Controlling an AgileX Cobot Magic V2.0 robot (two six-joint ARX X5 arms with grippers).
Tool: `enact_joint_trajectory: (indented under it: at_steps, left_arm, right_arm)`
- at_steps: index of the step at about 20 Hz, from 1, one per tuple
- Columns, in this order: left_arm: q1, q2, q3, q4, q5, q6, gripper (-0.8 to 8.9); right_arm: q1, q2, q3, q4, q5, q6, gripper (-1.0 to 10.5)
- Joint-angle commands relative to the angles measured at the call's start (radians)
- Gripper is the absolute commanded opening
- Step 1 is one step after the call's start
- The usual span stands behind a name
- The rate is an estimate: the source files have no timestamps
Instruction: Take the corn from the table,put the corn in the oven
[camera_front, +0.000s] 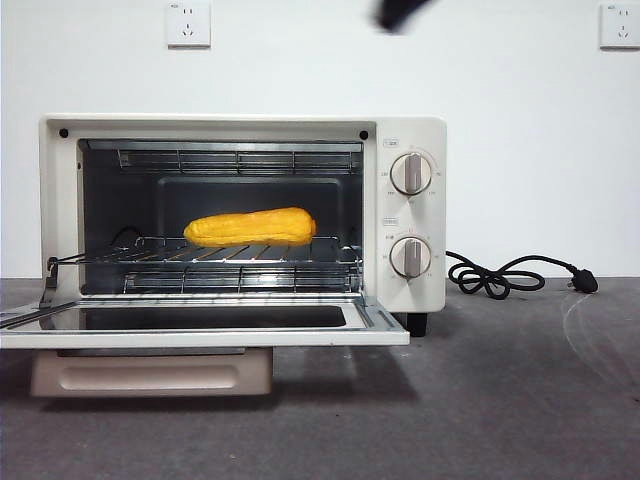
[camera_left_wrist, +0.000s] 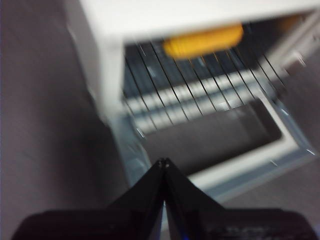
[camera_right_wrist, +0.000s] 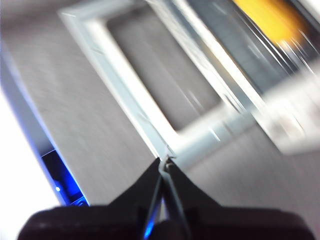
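The corn (camera_front: 250, 227) lies lengthwise on the wire rack inside the oven (camera_front: 410, 130), whose door (camera_front: 200, 335) hangs open and flat. In the left wrist view the corn (camera_left_wrist: 204, 41) shows blurred on the rack; my left gripper (camera_left_wrist: 163, 162) is shut and empty above the door's outer corner. My right gripper (camera_right_wrist: 164, 160) is shut with nothing in it, above the door's rim, and the corn (camera_right_wrist: 272, 17) appears as a yellow blur. A black arm tip (camera_front: 400, 12) shows at the top of the front view.
The oven's black cord and plug (camera_front: 515, 277) lie on the table (camera_front: 500, 400) to the right of the oven. A crumb tray (camera_front: 150, 372) sits under the open door. Wall sockets (camera_front: 188, 23) are on the white wall behind.
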Motion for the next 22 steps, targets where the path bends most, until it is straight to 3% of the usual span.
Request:
enact_joint_trajectory:
  at_steps: [1, 5, 8, 10, 13, 22]
  left_arm:
    - [0.092, 0.041, -0.065, 0.004, 0.126, -0.019, -0.08]
    - [0.189, 0.197, -0.073, 0.004, 0.347, -0.055, -0.08]
    - [0.195, 0.336, -0.073, 0.003, 0.340, -0.055, -0.08]
    - [0.198, 0.433, -0.072, 0.010, 0.328, -0.055, -0.08]
    - [0.206, 0.555, -0.072, 0.034, 0.233, -0.056, -0.08]
    - [0.191, 0.703, -0.072, 0.119, 0.074, -0.075, -0.08]
  right_arm:
    - [-0.145, -0.023, 0.002, -0.062, -0.119, 0.021, -0.1]
    - [-0.429, -0.019, 0.002, -0.162, -0.451, -0.098, -0.1]
    - [-0.572, -0.004, 0.002, -0.163, -0.616, -0.158, -0.1]
    - [-0.643, 0.006, 0.002, -0.152, -0.623, -0.159, -0.1]
    - [-0.695, 0.027, 0.002, -0.138, -0.624, -0.159, -0.1]
    - [-0.699, 0.031, 0.002, -0.125, -0.624, -0.160, -0.1]
